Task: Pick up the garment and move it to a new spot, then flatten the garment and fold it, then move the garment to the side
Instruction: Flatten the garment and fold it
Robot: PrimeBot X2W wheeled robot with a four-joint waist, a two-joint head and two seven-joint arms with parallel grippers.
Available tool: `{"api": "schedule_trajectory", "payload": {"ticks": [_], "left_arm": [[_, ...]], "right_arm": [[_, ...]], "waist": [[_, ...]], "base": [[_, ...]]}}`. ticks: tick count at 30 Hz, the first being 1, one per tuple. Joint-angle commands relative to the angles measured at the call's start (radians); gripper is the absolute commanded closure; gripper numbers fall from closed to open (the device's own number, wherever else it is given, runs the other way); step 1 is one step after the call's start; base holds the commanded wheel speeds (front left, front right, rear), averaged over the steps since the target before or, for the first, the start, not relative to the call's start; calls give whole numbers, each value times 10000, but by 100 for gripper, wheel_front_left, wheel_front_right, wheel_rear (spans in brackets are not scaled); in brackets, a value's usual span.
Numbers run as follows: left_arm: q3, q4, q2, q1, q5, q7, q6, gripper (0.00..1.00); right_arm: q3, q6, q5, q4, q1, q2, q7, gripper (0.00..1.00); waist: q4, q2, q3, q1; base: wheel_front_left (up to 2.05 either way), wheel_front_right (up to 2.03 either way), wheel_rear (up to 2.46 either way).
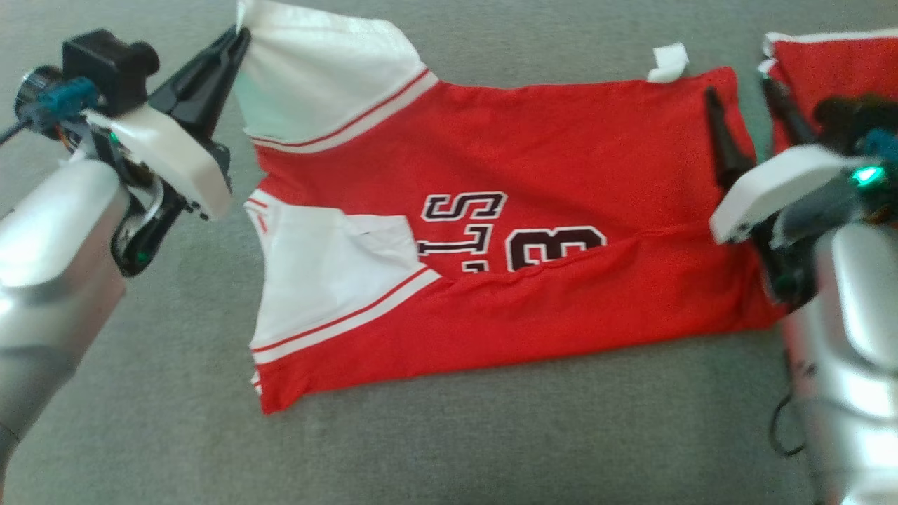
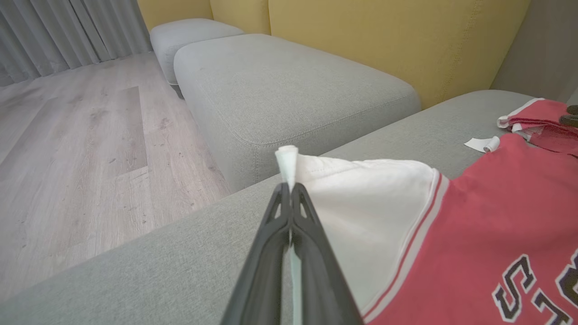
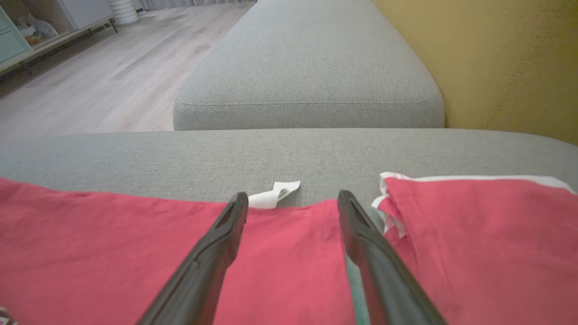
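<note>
Head view: garment (image 1: 533, 231) in left gripper (image 1: 243, 32)

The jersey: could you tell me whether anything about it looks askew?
Yes. On the jersey, the near white sleeve is folded inward over the lettering, and the near red edge is folded up across the number.

The shirt (image 1: 533, 140) is red with white sleeves (image 1: 316, 70), and thin red and white stripes run where they meet. Its letters (image 1: 463, 207) are black with white edges (the little tag (image 1: 668, 63) is white too). The sofa (image 1: 491, 449) is grey, its back (image 2: 384, 40) yellow, the floor (image 2: 81, 149) pale wood.
</note>
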Motion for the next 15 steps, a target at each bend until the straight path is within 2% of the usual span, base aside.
{"api": "schedule_trajectory", "payload": {"ticks": [1, 11, 15], "left_arm": [[343, -422, 493, -247, 60, -141, 39, 100], [151, -1555, 480, -88, 189, -59, 270, 100], [113, -1918, 521, -142, 220, 38, 320, 100]], "right_arm": [[148, -7, -46, 194, -732, -348, 309, 0], [-22, -7, -405, 2574, -2225, -1307, 1131, 0], [82, -7, -409, 3389, -2668, -1495, 1278, 0]], "waist": [[313, 0, -74, 1], [781, 0, 318, 1], [887, 0, 529, 1]], "base": [[0, 0, 0], [0, 0, 0], [0, 0, 0]]}}
